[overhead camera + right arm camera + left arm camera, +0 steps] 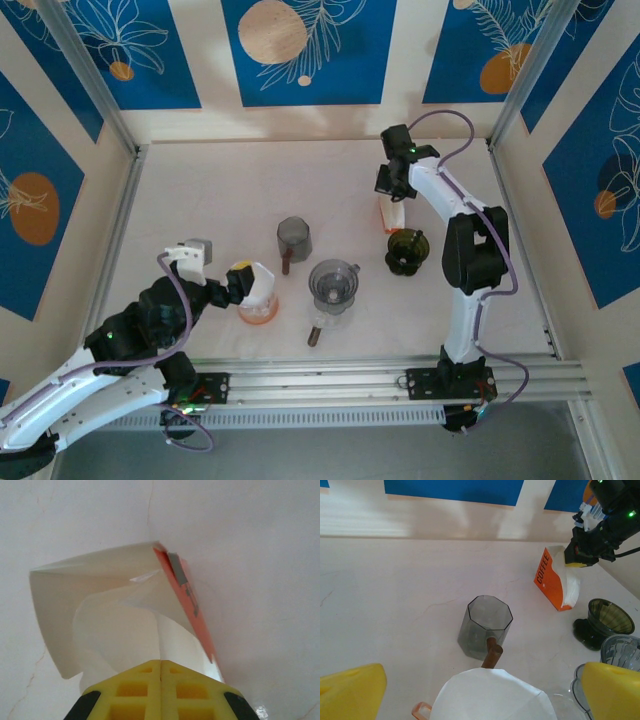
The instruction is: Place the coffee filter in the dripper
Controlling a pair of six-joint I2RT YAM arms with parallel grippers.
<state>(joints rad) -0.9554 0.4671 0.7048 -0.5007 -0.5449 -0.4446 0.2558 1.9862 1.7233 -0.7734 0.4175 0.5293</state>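
An orange "COFFEE" filter pack (391,214) stands at the back right of the table, with white coffee filters (115,620) fanning out of it. My right gripper (161,662) is above the pack, its yellow pads shut on the top edge of one coffee filter. A dark green dripper (406,250) sits just in front of the pack. My left gripper (245,288) is open, its yellow fingers (350,695) on either side of an orange dripper (257,308) lined with a white filter (492,697).
A grey faceted cup (485,625) with a brown handle stands mid-table. A clear glass dripper (333,284) with a brown handle sits right of the orange one. Metal frame rails and patterned walls enclose the table (200,200).
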